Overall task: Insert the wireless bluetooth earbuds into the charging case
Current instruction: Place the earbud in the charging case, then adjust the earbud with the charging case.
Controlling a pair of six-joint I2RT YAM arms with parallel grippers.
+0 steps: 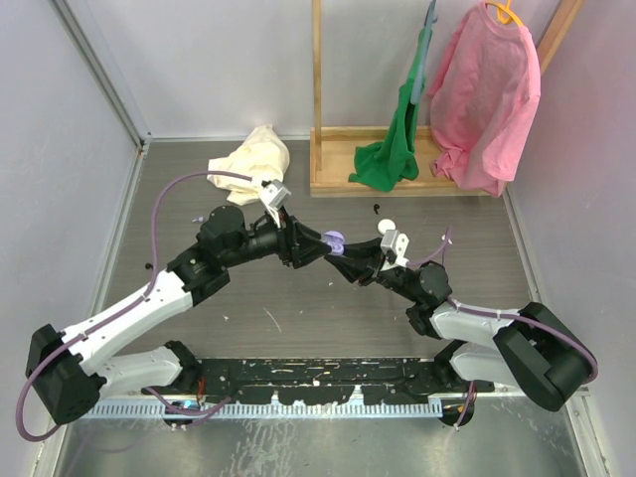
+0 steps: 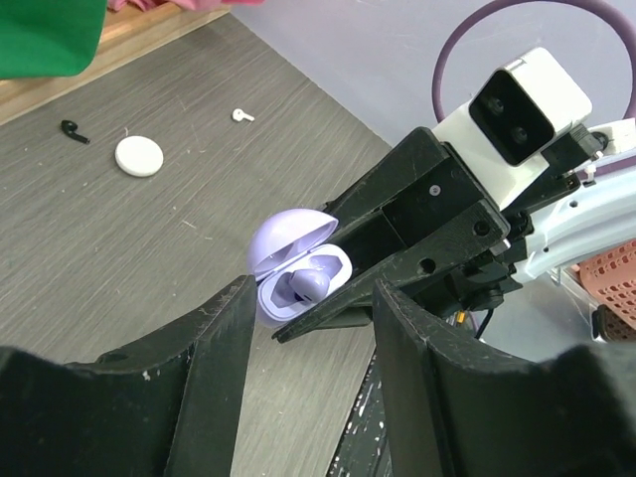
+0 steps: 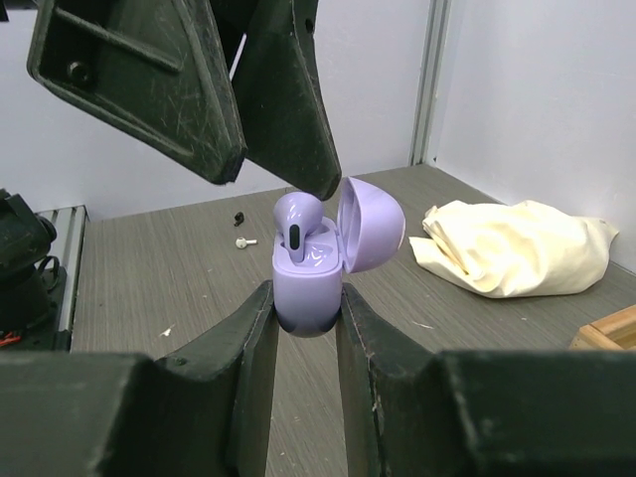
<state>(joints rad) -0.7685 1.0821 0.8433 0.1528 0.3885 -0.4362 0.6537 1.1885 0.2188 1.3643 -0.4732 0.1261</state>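
My right gripper (image 3: pixel 303 294) clamps the open purple charging case (image 3: pixel 310 278). My left gripper (image 2: pixel 313 303) hangs open; I'd press the earbud (image 3: pixel 294 215) squarely down.

Upright open lilac case (image 3: pixel 308 290), lilac earbud (image 3: pixel 296 217) protruding

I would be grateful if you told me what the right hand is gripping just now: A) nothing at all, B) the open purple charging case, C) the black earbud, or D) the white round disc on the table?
B: in the right wrist view the right hand pinches the purple charging case from both sides, lid open, with a purple earbud standing in it.
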